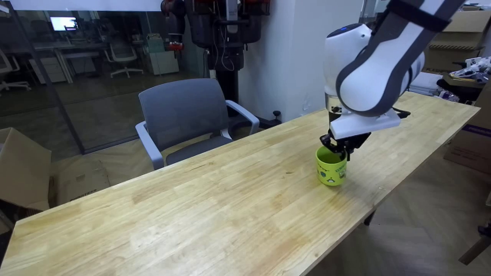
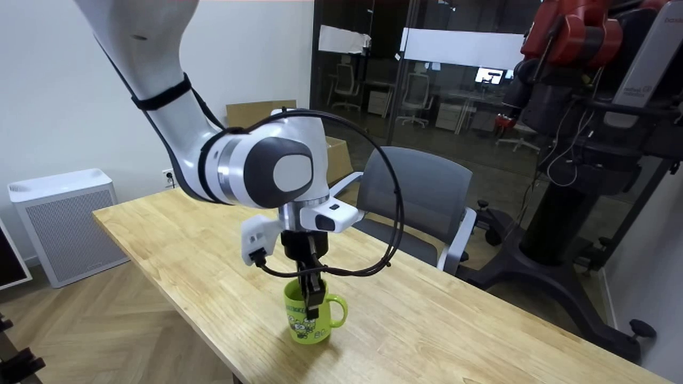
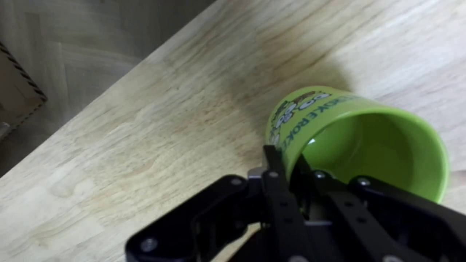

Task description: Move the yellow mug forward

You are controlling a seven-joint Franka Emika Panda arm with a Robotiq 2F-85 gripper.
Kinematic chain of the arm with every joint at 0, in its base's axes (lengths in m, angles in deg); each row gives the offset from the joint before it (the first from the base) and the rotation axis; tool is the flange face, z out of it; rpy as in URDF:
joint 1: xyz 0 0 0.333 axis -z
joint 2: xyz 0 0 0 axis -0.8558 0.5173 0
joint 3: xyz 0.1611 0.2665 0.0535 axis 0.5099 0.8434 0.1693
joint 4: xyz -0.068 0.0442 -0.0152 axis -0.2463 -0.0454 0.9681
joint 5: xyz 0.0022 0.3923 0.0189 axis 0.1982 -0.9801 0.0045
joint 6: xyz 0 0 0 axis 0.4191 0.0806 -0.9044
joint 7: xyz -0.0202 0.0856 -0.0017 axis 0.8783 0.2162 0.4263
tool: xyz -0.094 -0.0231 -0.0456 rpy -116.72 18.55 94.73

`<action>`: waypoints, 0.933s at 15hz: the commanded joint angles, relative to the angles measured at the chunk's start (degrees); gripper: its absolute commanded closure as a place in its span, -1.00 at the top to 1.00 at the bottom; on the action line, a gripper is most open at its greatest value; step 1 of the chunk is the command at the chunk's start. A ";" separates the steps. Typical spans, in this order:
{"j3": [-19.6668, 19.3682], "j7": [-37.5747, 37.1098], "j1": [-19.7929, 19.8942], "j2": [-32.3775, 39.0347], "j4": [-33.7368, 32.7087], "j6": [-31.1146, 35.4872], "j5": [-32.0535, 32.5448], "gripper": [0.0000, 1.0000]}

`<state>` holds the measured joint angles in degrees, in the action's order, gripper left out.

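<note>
gray mesh office chair (image 1: 184, 111): beside the pale wooden desk (image 1: 215, 214)
lime-yellow cylindrical mug (image 1: 330, 174): held upright just above the desk, near one long edge
black two-fingered claw (image 1: 345, 156): clenched on the mug's wall, one finger inside, one outside

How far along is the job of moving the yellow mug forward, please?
Done: reaching the yellow mug; the gripper straddles its wall.
In hand: the grip, seemingly closed on that wall.
Left: releasing it, as it isn't freed yet; remaining forward travel can't be told.
</note>
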<state>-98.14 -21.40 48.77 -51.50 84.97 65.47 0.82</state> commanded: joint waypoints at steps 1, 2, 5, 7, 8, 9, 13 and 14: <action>-4.19 -7.47 -2.70 -0.89 4.34 11.96 1.59 -0.95; -4.91 -7.89 -3.07 -0.67 5.35 15.41 0.45 -0.95; -3.80 -5.16 -1.75 -0.42 8.04 23.89 -6.21 -0.95; -1.71 -2.54 -0.32 -0.86 9.68 27.94 -11.57 -0.95; -0.63 -1.19 0.28 -1.07 10.30 29.48 -14.11 -0.95; 1.08 0.29 1.51 -1.35 10.81 30.95 -16.50 -0.95; 12.32 6.13 10.36 -3.23 11.94 35.22 -23.59 -0.95; 17.95 3.40 16.08 -4.14 12.11 36.11 -19.51 -0.95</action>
<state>-91.47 -17.97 53.80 -51.09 95.16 98.95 -20.75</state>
